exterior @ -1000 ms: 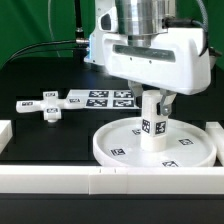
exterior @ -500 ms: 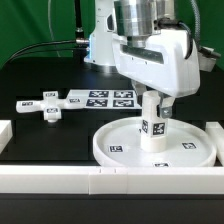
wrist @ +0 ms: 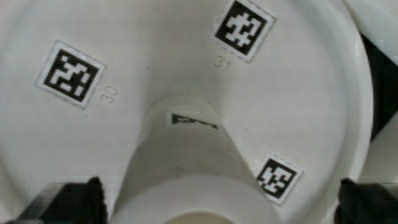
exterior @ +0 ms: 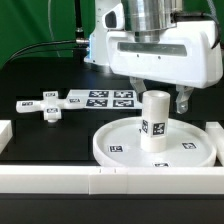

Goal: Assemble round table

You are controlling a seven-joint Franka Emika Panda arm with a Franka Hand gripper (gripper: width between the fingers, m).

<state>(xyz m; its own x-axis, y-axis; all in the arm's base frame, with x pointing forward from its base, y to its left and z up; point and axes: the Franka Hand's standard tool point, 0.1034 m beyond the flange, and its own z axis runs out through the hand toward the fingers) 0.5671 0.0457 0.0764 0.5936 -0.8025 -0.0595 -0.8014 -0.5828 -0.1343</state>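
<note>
- While the white border rail (exterior: 60, 180) lies nearest the camera along the front of the bench (exterior: 40, 140), it has no part in the coming move
- Just behind it, on the exterior view's right, the large rimmed disc (exterior: 150, 166) lies flat on the bench with its tags facing up
- At the middle of the disc the short thick leg (exterior: 153, 118) stands upright with its long axis vertical and its base on the disc floor; whether it is fully seated there cannot be told
- Over the leg the jaws stand apart and clamp nothing: the wrist view shows a dark fingertip (wrist: 71, 197) low at each side of the leg (wrist: 196, 160), with white showing between each tip and the leg
- From outside, one finger (exterior: 183, 100) hangs about level with the leg's top, to the exterior view's right of it and not touching; the other finger shows to the left of the leg's top
- So the leg lies straight below and roughly centred between the jaws, its axis in line with their reach; a plain descent and a close across its round side looks like all that is needed, though an off-centre close might tip it
- Farther back, on the exterior view's left, the cross-shaped foot (exterior: 48, 106) lies flat at the end of the marker board (exterior: 105, 97), well apart from the jaws and not yet fitted
</note>
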